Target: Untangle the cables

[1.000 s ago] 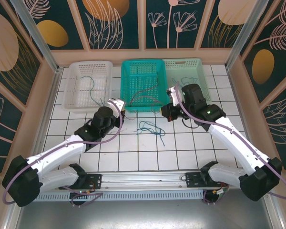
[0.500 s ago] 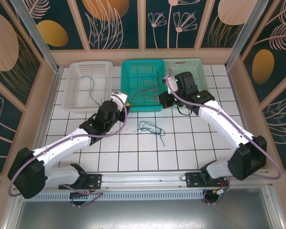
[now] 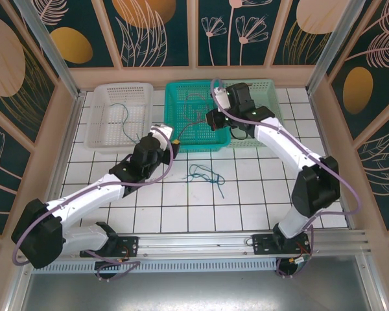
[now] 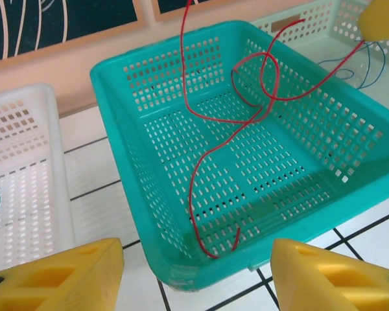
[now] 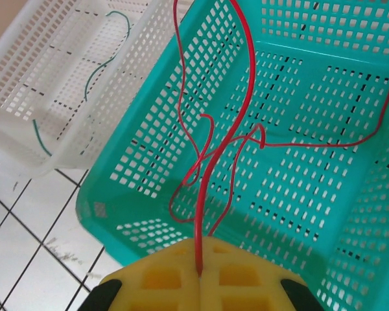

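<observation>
- While the right fingers [image 5: 159, 282] are hovering over the 3 o'clock side of the teal basket [image 3: 171, 116], they are clamping fully shut on the red cable [image 5: 247, 78], which is entering the seam between their yellow pads.
- From that pinch, in the right wrist view, the cable is climbing toward 12 o'clock. Other strands are looping below it over the basket floor, and one is running off toward 3 o'clock.
- Just outside the basket's near wall, at its 6 o'clock, the left fingers [image 4: 58, 278] are standing wide apart and gripping nothing.
- Seen from the left wrist, the red cable is lying dead ahead at 12 o'clock. Its long axis is running roughly from 6 to 1 o'clock, with a crossed loop at the far end.
- Its lower end is curling just inside the near wall, beyond the open fingers and not touching them.
- By my reading, the left arm is sitting nearer that loose lower end, so the coming move is turning on the cable lying straight in front of the left fingers, lengthwise to their approach.
- A green cable [image 3: 124, 116] is lying in the white basket [image 3: 97, 133] at 9 o'clock, and blue cables [image 4: 369, 61] are lying in the mint basket [image 3: 275, 91] at 3 o'clock.
- A blue-green tangle [image 3: 207, 175] is resting on the worktop [image 3: 246, 201] at the teal basket's 6 o'clock, apart from both sets of fingers.
</observation>
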Motion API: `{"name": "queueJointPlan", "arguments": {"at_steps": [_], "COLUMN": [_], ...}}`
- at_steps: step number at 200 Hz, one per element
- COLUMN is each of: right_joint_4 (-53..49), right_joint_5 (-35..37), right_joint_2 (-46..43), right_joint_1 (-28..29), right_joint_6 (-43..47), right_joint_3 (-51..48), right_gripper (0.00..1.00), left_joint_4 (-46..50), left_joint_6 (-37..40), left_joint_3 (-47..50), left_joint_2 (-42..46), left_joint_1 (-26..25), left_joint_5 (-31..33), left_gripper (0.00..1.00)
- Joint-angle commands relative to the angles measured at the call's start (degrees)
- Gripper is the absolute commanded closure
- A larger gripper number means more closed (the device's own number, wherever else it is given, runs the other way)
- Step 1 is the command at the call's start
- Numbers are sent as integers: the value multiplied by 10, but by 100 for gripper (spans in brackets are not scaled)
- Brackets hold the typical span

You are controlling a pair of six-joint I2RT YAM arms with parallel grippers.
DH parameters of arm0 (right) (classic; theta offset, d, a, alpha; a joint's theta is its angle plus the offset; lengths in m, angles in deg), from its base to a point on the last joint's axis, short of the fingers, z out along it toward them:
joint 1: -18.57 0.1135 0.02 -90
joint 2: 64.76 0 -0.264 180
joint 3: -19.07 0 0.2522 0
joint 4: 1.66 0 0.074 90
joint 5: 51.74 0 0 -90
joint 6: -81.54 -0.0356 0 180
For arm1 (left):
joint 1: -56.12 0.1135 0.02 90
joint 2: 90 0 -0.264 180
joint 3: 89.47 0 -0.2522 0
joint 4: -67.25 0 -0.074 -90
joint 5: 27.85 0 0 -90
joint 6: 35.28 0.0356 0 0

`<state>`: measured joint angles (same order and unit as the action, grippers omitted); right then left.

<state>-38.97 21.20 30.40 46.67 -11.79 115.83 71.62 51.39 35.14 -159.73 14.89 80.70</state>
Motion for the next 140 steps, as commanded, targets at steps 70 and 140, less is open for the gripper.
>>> {"name": "queueJointPlan", "arguments": {"at_steps": [70, 140], "right_joint_4": [107, 250], "right_joint_5": [-107, -159], "right_joint_2": [17, -147], "right_joint_1": [-23, -24], "right_joint_6": [-22, -38], "right_joint_3": [24, -144], "right_gripper": [100, 100], "left_joint_4": [-100, -228], "left_joint_6": [-90, -343], "left_joint_3": [36, 1], "left_joint_2": [21, -20], "left_joint_1": [3, 64], "left_joint_5": [4, -150], "left_gripper": [21, 8]}}
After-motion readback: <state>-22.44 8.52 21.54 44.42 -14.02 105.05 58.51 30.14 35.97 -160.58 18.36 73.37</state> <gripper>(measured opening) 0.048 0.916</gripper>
